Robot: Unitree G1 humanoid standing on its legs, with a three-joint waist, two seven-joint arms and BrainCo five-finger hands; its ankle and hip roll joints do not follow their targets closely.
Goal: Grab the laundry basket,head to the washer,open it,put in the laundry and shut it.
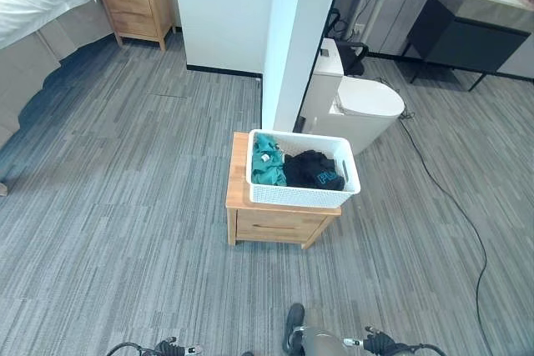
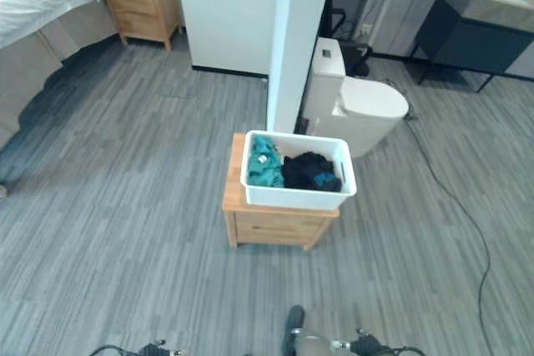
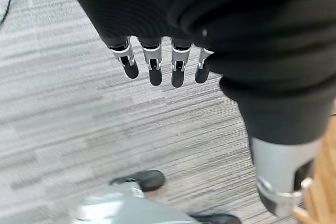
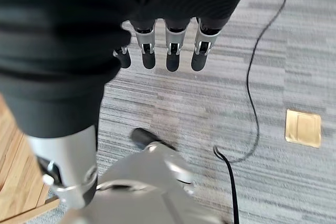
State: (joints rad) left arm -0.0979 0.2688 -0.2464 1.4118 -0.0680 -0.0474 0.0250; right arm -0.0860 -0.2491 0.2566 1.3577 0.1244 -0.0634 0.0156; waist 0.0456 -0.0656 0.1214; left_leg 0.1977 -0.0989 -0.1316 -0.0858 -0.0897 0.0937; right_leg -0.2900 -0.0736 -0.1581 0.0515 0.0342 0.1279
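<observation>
While the white rectangular plastic laundry basket point(image 1: 304, 192) sits on the small light-wood bedside cabinet point(image 1: 275, 224), neither hand is anywhere near it. The basket covers most of the cabinet's top and juts a little past the cabinet's right edge, and it holds a teal garment point(image 1: 267, 160) on its left and a black garment point(image 1: 314, 170) on its right. Just behind the cabinet rises a white partition wall point(image 1: 288, 39), with a white toilet point(image 1: 360, 106) to the cabinet's rear right. No washer can be made out.

In its wrist view the left hand point(image 3: 157, 59) hangs over bare grey floor point(image 1: 125, 206), fingers straight and relaxed, holding nothing. The right hand point(image 4: 170, 45) looks the same in its own wrist view: fingers extended downward, loosely side by side, nothing between them. A sliver of light wood shows at the edge of each wrist view, so the cabinet probably stands just ahead, between the two arms.

The basket's long axis runs left to right across the cabinet, so its short ends face one hand each. Neither arm appears nearer. The grab is not yet begun; I judge it calls for both hands to rise and close in from opposite ends together.
</observation>
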